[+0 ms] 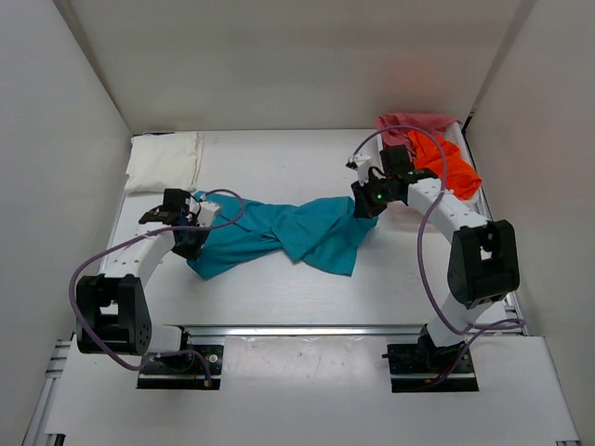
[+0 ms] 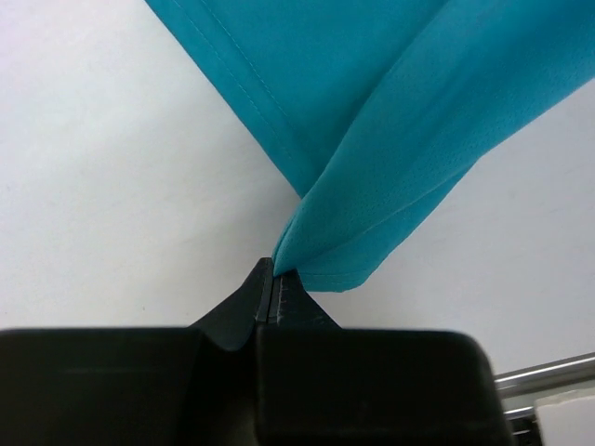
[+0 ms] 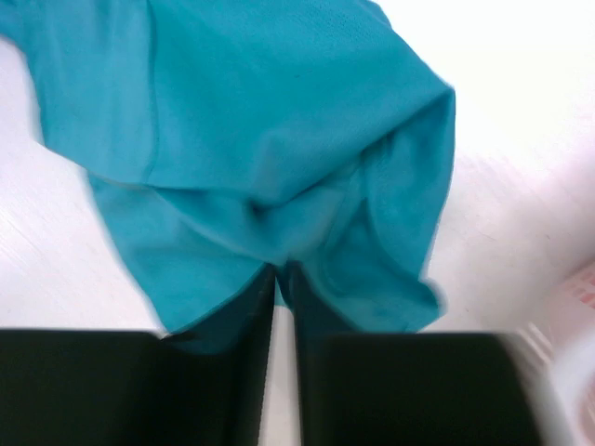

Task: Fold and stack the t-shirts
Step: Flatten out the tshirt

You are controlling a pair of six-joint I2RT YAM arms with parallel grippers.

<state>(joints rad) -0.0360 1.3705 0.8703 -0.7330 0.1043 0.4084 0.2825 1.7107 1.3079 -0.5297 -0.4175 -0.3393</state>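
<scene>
The teal-blue t-shirt (image 1: 288, 232) lies twisted and stretched across the middle of the table between both arms. My left gripper (image 1: 193, 226) is shut on its left end; in the left wrist view the cloth (image 2: 390, 121) runs up out of the closed tips of the left gripper (image 2: 272, 271). My right gripper (image 1: 364, 206) is at the shirt's right end. In the right wrist view, the right gripper (image 3: 284, 271) has its jaws nearly together, pinching a bunched fold of the shirt (image 3: 260, 121). A folded white t-shirt (image 1: 163, 160) lies at the back left. The orange t-shirt (image 1: 453, 169) and pinkish-red t-shirt (image 1: 414, 122) are heaped at the back right.
White walls close in the table at the back and on both sides. A metal rail (image 1: 307, 330) runs along the near edge in front of the arm bases. The right arm's purple cable (image 1: 423, 269) loops beside the arm.
</scene>
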